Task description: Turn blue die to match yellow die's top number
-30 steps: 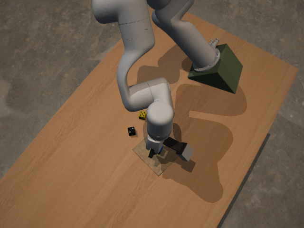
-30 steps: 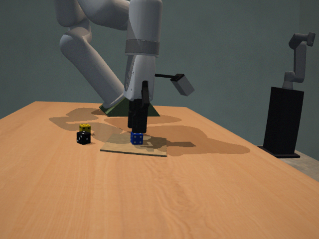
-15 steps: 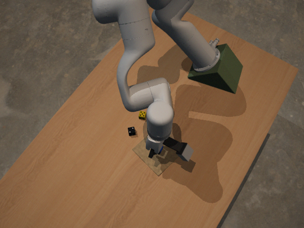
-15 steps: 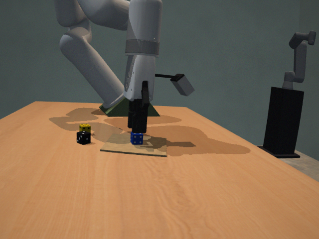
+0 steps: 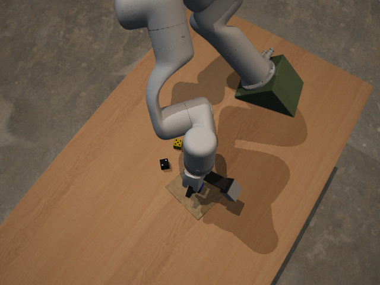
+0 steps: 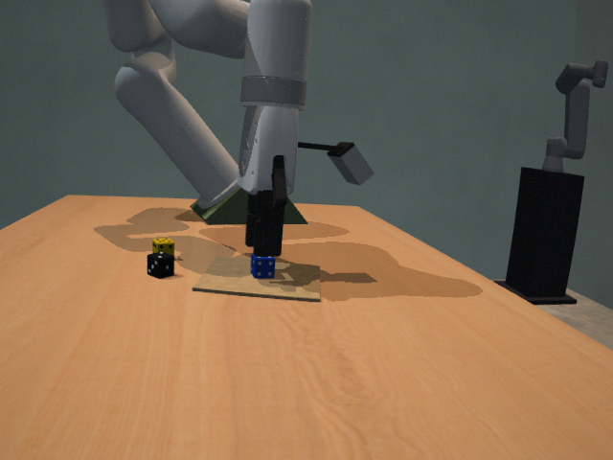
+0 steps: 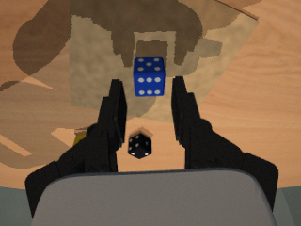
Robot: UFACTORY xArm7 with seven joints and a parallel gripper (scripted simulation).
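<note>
Step in hand, by judgement: lining up to grasp the blue die point(image 5: 200, 187) point(image 6: 262, 265) point(image 7: 149, 76) before the turn. It lies flat on the mat point(image 5: 198, 211) point(image 6: 217, 282) point(image 7: 94, 89), apparently fully within its edges. The gripper point(image 5: 194, 190) point(image 6: 261, 248) point(image 7: 148, 91) stands part-way open with nothing held; in the wrist view its fingers lie towards 8 and 4 o'clock of the blue die, which sits beyond the tips rather than between the pads. Whether a tip touches it cannot be confirmed. In the top view the yellow die point(image 5: 177, 143) point(image 6: 163, 246) point(image 7: 80, 139) lies near 11 o'clock from the blue one and shows five on top; the black die point(image 5: 164, 164) point(image 6: 160, 264) point(image 7: 139, 145) lies near 10 o'clock, showing two. Both are off the mat. The blue die's upper face reads as six, with five on the side at 12 o'clock in the wrist view. Finding: number not matched; turn outstanding. Next move, as assessed: bring the pads down astride the blue die, close squarely, lift slightly and roll it a quarter turn so the five comes uppermost, then set it flat and release. Risk noted: a grip by the tips alone could let it slip or come down on an edge.

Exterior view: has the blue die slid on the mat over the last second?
No. The blue die sits at the same spot near the middle of the mat, with no visible shift either way.
</note>
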